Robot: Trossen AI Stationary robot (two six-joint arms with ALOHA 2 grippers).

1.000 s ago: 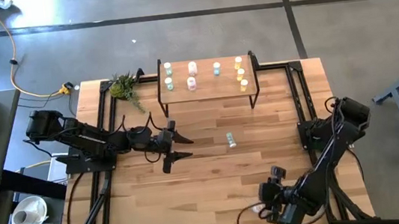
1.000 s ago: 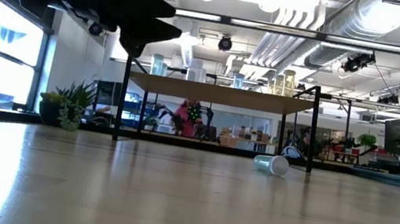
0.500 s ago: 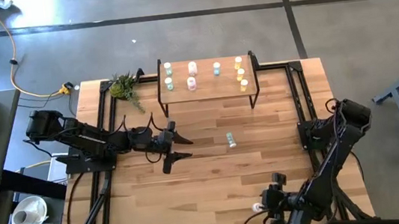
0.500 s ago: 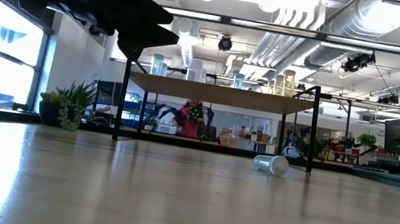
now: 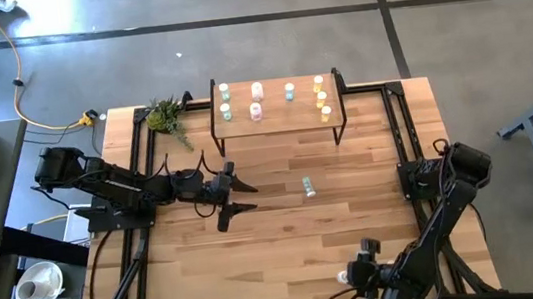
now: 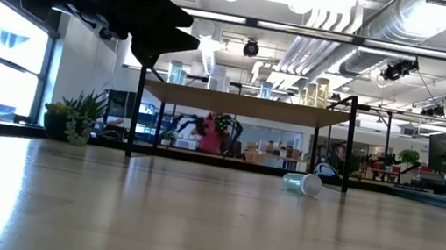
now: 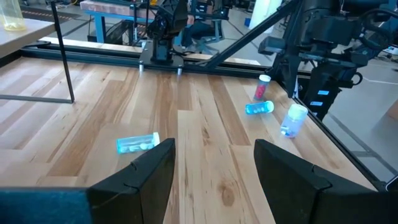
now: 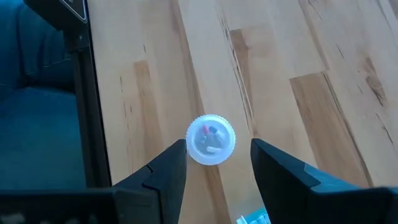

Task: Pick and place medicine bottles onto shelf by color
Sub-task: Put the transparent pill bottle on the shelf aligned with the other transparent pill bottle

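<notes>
The shelf (image 5: pixel 277 113) stands at the table's far edge with several medicine bottles on it: teal-green (image 5: pixel 225 102) on the left, then pinkish (image 5: pixel 256 100), light blue (image 5: pixel 290 91) and yellow (image 5: pixel 322 98) on the right. One light-blue bottle (image 5: pixel 308 186) (image 7: pixel 138 144) lies on its side mid-table. Near the front edge a white-capped bottle (image 8: pixel 211 139) (image 5: pixel 342 277) stands upright. My right gripper (image 8: pixel 217 163) (image 5: pixel 355 278) hangs open above it, one finger on either side of the cap. My left gripper (image 5: pixel 252 196) (image 7: pixel 214 168) waits open left of centre, pointing at the lying bottle.
By the right arm, the left wrist view also shows a bottle with pink-red contents (image 7: pixel 263 87) standing upright and a blue one (image 7: pixel 259 108) lying down. A small plant (image 5: pixel 167 113) sits at the far left corner. Black frame rails (image 5: pixel 400 124) run along the table's sides.
My right gripper has moved toward the table's near edge and down, coming over the upright white-capped bottle. Its fingers stay as wide apart as before. The left arm and the bottles have kept still.
</notes>
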